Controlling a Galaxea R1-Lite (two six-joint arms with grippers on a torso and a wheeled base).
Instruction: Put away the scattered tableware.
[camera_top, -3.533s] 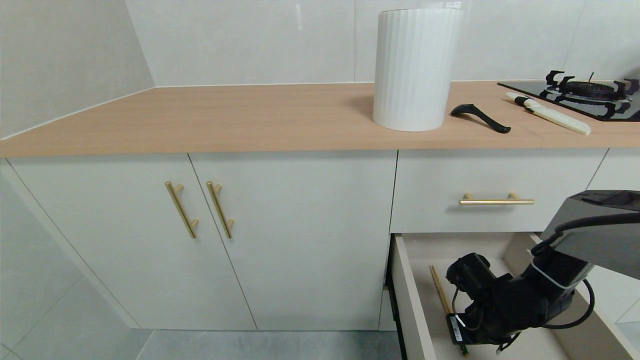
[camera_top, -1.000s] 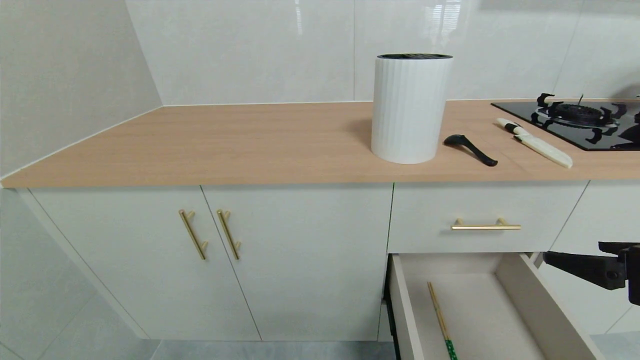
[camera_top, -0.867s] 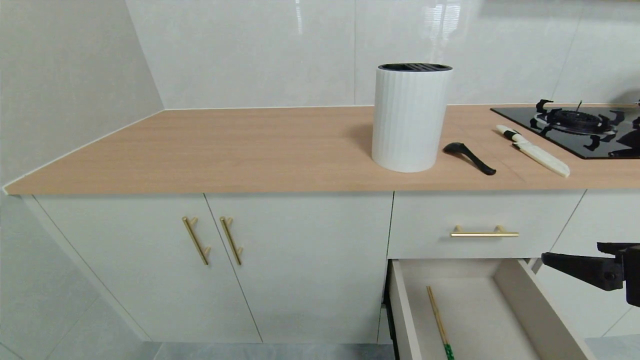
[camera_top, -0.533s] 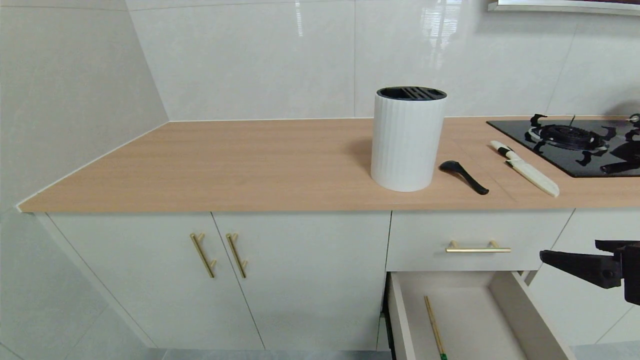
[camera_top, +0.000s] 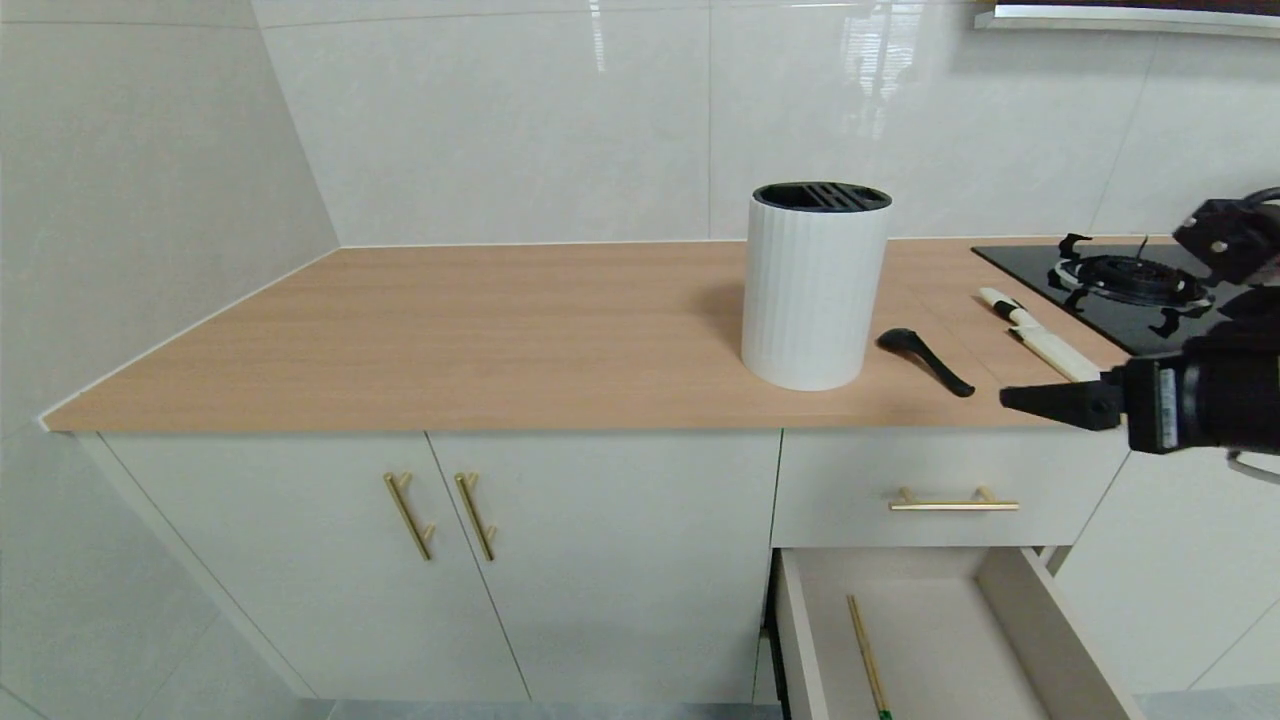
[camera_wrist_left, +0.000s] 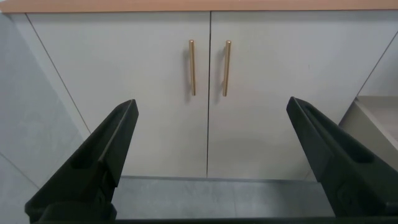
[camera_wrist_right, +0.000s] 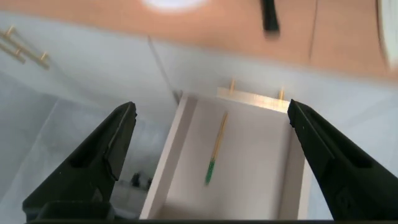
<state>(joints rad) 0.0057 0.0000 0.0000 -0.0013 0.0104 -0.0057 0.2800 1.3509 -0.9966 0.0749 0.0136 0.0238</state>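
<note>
Spoon (camera_top: 925, 358) and knife (camera_top: 1040, 335) sit on the counter (camera_top: 450, 330) by the holder (camera_top: 815, 290), chopsticks (camera_top: 866, 652) lie in the open drawer (camera_top: 800, 640). Left gripper (camera_wrist_left: 209, 104) and right gripper (camera_wrist_right: 209, 107) both have jaws wide.

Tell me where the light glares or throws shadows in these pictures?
Head view: bright streaks of glare sit on the glossy wall tiles above the white holder, which casts a soft shadow on the countertop to its left. Left wrist view: the cupboard doors are lit evenly, with no glare.
</note>
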